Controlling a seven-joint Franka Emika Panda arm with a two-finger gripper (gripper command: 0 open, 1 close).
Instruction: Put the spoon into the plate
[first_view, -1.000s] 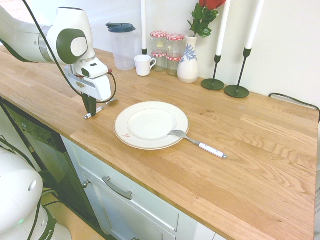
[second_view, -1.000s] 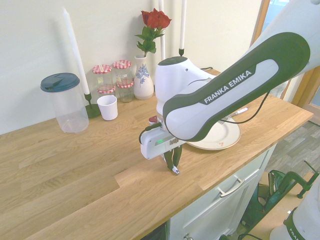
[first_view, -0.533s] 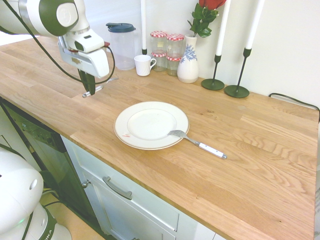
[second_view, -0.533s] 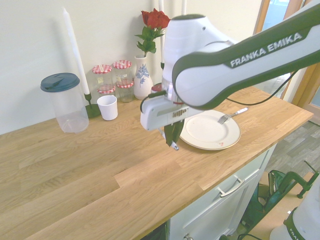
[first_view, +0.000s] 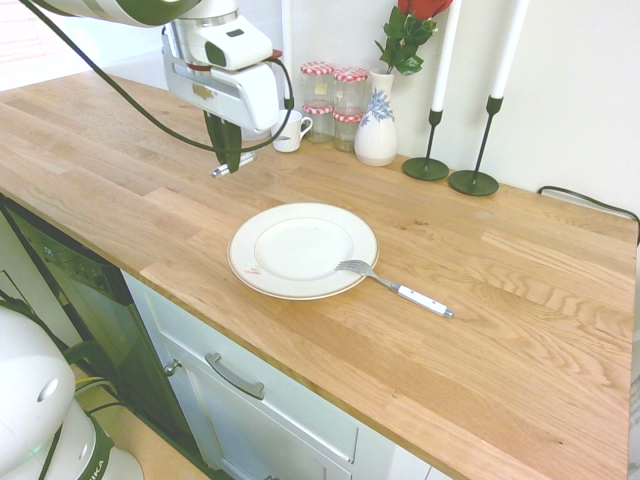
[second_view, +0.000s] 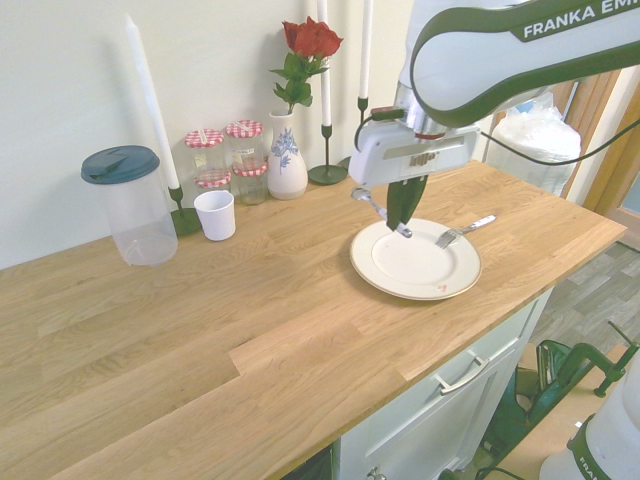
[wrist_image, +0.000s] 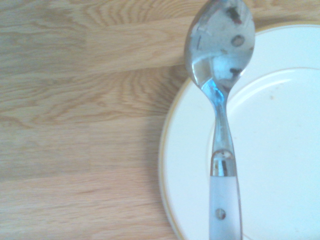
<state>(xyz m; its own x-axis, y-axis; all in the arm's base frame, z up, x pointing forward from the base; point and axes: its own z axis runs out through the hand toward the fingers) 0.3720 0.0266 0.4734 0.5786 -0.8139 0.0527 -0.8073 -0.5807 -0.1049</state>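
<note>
The fork (first_view: 395, 285) is seen nearest, tines resting on the plate (first_view: 303, 249); above the plate's far edge the spoon (second_view: 383, 210) is held aloft, pinched in the gripper (second_view: 402, 218), fingers pressed tight on its handle.

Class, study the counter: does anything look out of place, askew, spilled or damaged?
Only one thing: the fork lies half on the plate, tines resting over the rim, handle out on the counter. Nothing looks spilled or broken. The spoon is off the counter, shut in the end effector above the plate's edge.
</note>
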